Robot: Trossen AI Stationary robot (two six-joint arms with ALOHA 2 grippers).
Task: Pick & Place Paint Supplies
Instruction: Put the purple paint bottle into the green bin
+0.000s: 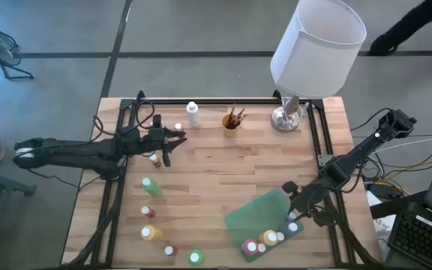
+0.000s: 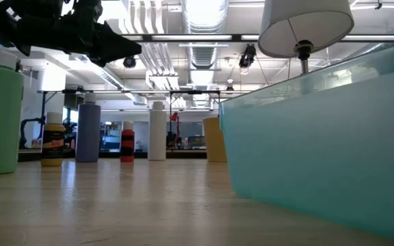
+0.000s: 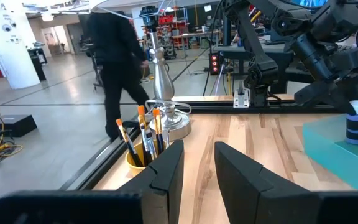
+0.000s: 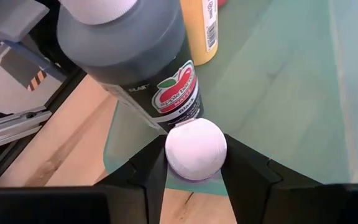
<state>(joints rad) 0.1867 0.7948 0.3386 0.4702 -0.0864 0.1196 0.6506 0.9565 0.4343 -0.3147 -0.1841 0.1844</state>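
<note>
Pale wood planks make up the table (image 1: 216, 180), on which a translucent green tray (image 1: 257, 214) is laid near the front right corner.

Right gripper (image 4: 196, 163): lowered over the tray's right edge. A small white-capped bottle (image 4: 196, 149) is seen between its fingers (image 4: 151, 171), the cap touching both pads; whether it is gripped or just let go cannot be told. Just beside it in the tray, a black paint bottle (image 4: 135, 50) and a yellow bottle (image 4: 201, 28) are standing. From above, a cluster of bottles (image 1: 265, 241) is seen at the tray's front corner.

Left gripper (image 1: 172, 139): held above the table's back left part, fingers (image 3: 166, 174) set a narrow gap apart, nothing between them.

Loose bottles on the left side: a green one (image 1: 151, 187), a small red one (image 1: 147, 212), a yellow one (image 1: 151, 232), another red one (image 1: 170, 250), and a green one (image 1: 195, 257) at the front edge. A white bottle (image 1: 193, 114) is stood near the back edge.

A yellow cup (image 1: 231, 124) holding brushes (image 3: 143, 127) is placed beside the lamp (image 1: 315, 46) at the back.

A person in dark clothing (image 3: 117, 68) is seen on the floor beyond the table.
</note>
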